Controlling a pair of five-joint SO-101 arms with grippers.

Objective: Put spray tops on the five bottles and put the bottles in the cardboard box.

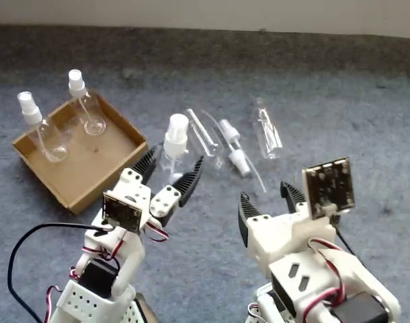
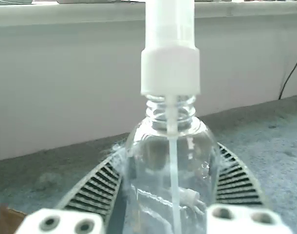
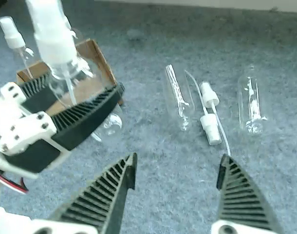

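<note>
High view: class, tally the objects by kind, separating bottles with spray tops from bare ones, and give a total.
Bottles with spray tops: 3
Bare bottles: 2
Loose spray tops: 2
Cardboard box: 1
Total: 8

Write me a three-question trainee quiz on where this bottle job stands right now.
1. True or false: the cardboard box already holds two bottles with spray tops.
2. What does the left gripper grip? A) a loose spray top B) a topped bottle C) nothing
3. How many bare bottles lie on the carpet beside the loose spray tops?
Key: 1 true; 2 B; 3 two.
</note>
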